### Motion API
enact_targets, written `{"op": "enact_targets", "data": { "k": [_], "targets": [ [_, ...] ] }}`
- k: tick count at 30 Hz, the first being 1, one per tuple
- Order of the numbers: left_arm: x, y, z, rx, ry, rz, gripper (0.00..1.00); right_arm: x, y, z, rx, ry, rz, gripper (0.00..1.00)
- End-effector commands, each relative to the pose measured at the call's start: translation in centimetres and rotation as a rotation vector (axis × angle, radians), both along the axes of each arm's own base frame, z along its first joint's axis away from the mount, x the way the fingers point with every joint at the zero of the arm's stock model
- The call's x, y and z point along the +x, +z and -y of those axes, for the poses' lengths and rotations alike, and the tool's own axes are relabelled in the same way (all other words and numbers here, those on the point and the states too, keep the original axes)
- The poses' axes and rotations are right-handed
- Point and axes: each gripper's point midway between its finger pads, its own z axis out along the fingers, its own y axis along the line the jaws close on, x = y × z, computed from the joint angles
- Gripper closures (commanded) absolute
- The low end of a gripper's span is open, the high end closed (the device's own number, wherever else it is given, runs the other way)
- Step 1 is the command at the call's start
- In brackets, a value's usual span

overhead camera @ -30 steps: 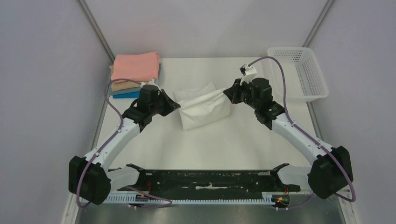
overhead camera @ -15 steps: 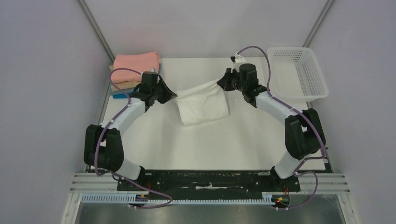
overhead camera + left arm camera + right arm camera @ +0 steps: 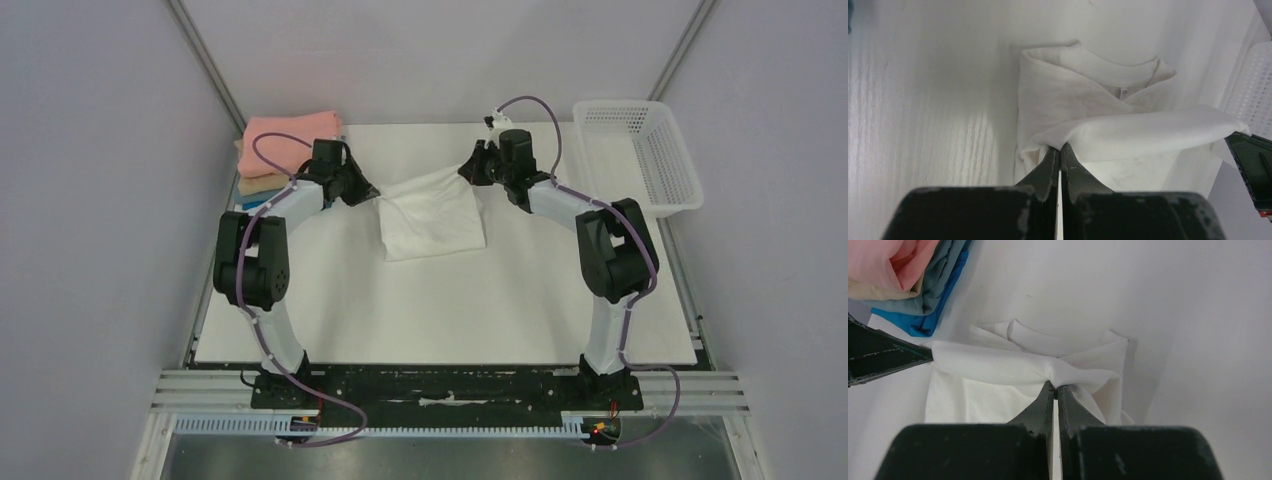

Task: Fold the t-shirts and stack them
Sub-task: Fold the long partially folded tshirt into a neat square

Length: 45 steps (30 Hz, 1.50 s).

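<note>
White t-shirt [image 3: 432, 215] half-folded, top layer stretched taut.
Left gripper [image 3: 1058, 150] and right gripper [image 3: 1054, 386] each clamp one end (collar visible beneath).

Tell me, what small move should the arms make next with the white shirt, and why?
Probably lower the held edge onto the collar. The left end effector and right end effector pinch a fold of the shirt stretched between them; the collar lies flat just past it, so that would halve it.
</note>
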Motion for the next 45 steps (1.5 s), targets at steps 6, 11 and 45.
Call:
{"op": "enact_targets", "data": {
  "k": [6, 11, 45],
  "targets": [
    [3.6, -0.8, 0.4, -0.019, -0.080, 0.044, 0.98, 3.5, -0.4, 1.2, 0.042, -0.095, 0.053, 1.00],
    [4.2, 0.0, 1.4, -0.053, -0.126, 0.084, 0.98, 3.4, -0.5, 1.1, 0.075, -0.081, 0.065, 1.00],
    [9.2, 5.2, 3.4, -0.087, -0.189, 0.163, 0.36, 5.4, 2.6, 5.4, 0.025, -0.164, 0.120, 0.02]
  ]
}}
